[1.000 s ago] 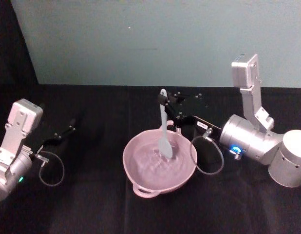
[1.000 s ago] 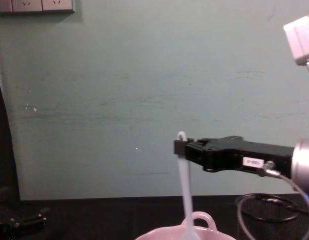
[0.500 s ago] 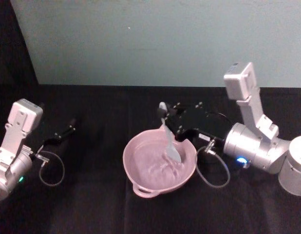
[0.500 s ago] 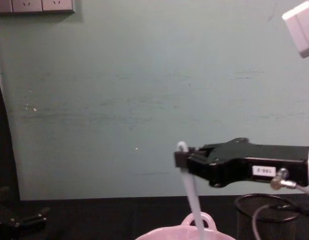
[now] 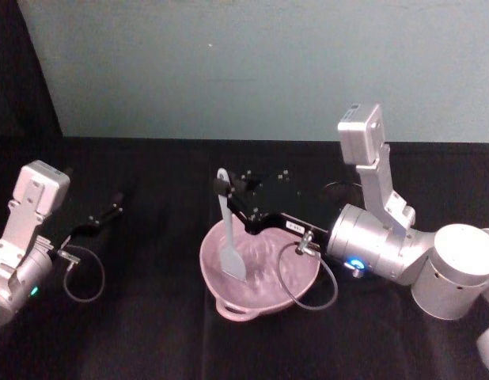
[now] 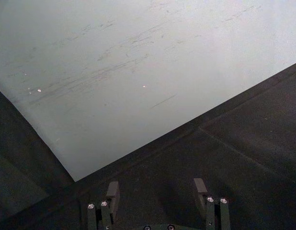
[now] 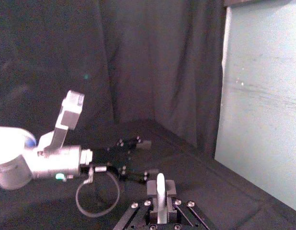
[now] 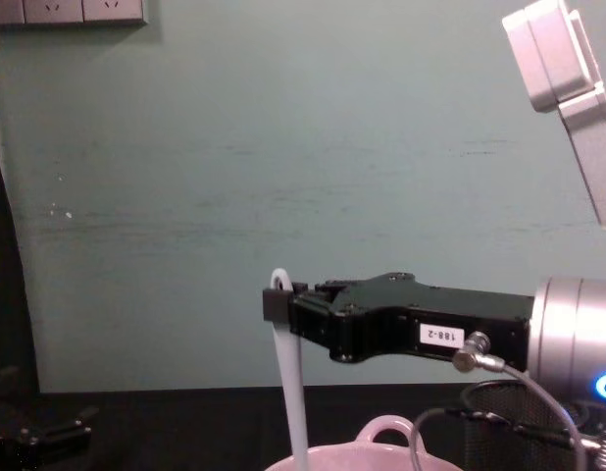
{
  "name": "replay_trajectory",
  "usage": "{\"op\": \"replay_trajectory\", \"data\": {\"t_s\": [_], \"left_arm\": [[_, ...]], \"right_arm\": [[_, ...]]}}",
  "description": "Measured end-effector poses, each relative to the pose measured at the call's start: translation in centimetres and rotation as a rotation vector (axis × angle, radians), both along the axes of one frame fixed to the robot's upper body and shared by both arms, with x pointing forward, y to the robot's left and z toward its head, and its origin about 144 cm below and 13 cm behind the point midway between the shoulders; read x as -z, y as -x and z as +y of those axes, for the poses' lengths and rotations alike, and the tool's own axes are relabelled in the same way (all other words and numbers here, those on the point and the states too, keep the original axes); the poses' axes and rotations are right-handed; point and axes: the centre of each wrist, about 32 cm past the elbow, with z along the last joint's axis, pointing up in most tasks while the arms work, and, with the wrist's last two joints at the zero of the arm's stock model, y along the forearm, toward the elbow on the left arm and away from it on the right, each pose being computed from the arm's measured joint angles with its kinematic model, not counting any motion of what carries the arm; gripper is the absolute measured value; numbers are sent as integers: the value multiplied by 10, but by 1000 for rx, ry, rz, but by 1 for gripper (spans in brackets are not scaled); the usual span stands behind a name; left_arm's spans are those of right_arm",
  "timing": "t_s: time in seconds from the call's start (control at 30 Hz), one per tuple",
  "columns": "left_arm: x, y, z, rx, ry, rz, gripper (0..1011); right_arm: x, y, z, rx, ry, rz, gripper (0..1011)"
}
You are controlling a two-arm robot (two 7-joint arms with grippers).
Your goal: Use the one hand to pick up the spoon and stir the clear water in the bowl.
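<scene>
The pale pink bowl [image 5: 214, 273] sits mid-table with rippled clear water in it. The pale white spoon [image 5: 229, 247] stands nearly upright, its paddle head dipped into the bowl's left half. My right gripper [image 5: 225, 191], slim and black with a "188-2" label, is shut on the top of the spoon's handle, above the bowl's far left rim. From the chest, the right gripper [image 8: 279, 303] clamps the spoon [image 8: 294, 404] over the bowl [image 8: 383, 433]. The spoon handle [image 7: 160, 189] rises between the right fingers. My left gripper [image 5: 108, 213] rests open on the table, far to the left.
A black wire-mesh cup [image 8: 499, 404] stands behind the bowl on the right, partly hidden by my right arm. A grey cable [image 5: 308, 277] loops from the right wrist over the bowl's right rim. The left gripper [image 6: 156, 191] faces black cloth and the teal wall.
My right gripper carried the spoon leftward across the bowl. The paddle head swept from the right half of the water to the left half. The left arm stayed still.
</scene>
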Motion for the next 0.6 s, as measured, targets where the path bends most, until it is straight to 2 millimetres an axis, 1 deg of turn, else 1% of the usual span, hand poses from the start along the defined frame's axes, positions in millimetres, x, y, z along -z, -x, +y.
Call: {"op": "replay_trajectory", "data": {"t_s": [0.07, 0.2, 0.3, 0.43, 0.6], "left_arm": [[0, 0, 0, 0, 0, 0, 1005], [0, 0, 0, 0, 0, 0, 1005], [0, 0, 0, 0, 0, 0, 1005], [0, 0, 0, 0, 0, 0, 1005], [0, 0, 0, 0, 0, 0, 1005]], "right_arm": [[3, -4, 0, 0, -28, 7, 110], [16, -16, -3, 23, -131, 40, 110], [22, -21, -6, 54, -170, 56, 110], [23, -24, -13, 112, -173, 57, 110], [19, -24, -25, 176, -141, 44, 110]]}}
